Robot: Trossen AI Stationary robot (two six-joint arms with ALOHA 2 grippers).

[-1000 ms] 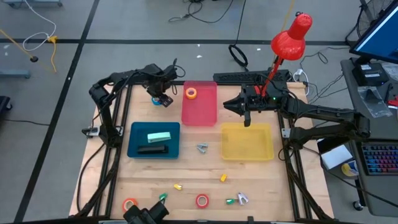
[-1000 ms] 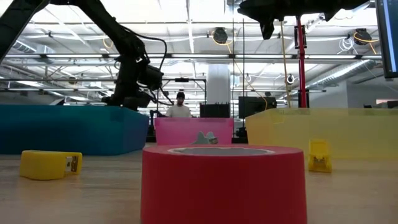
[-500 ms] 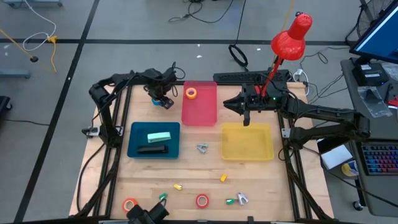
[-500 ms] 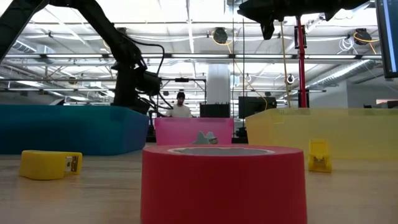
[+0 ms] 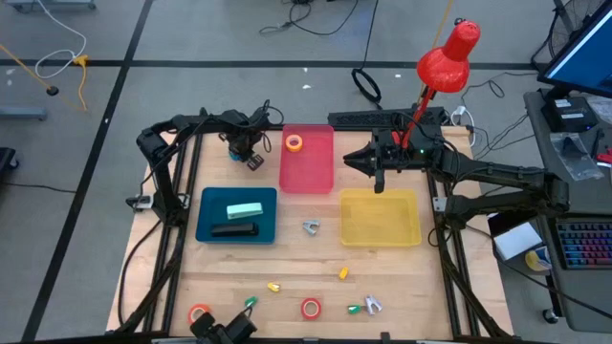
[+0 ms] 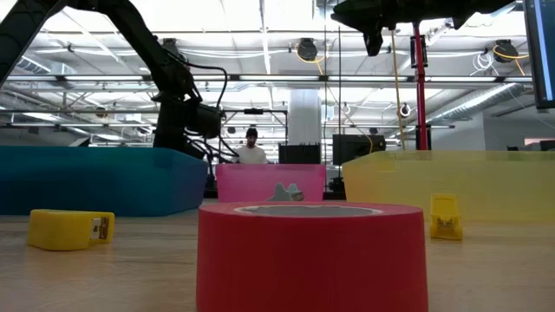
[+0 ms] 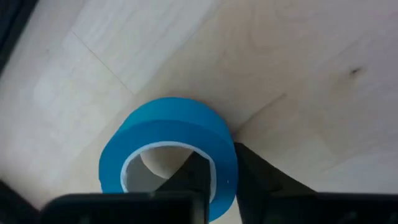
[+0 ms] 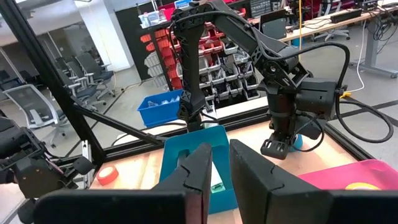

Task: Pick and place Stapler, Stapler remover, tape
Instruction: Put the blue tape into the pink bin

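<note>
A wooden table (image 5: 287, 268) held three trays. The yellow tray (image 5: 381, 216) sat right, the teal tray (image 5: 206, 215) left, the pink tray (image 5: 307, 164) far centre with the orange tape (image 5: 294, 143) inside. The right gripper (image 5: 380, 182) hung above the yellow tray's far edge, its fingers nearly together, pinching nothing. The left gripper (image 7: 214, 177) pinched the wall of the blue tape (image 7: 168, 146) on the table left of the pink tray, hiding it from above. The red tape (image 6: 312, 256) stood near centre, cut off at the bottom. No writing was legible.

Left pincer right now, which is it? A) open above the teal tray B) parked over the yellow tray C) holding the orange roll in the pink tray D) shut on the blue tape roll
D: the left wrist view shows the left pincer closed across the wall of the blue tape roll, one finger inside the ring and one outside, on the bare wood table.
</note>
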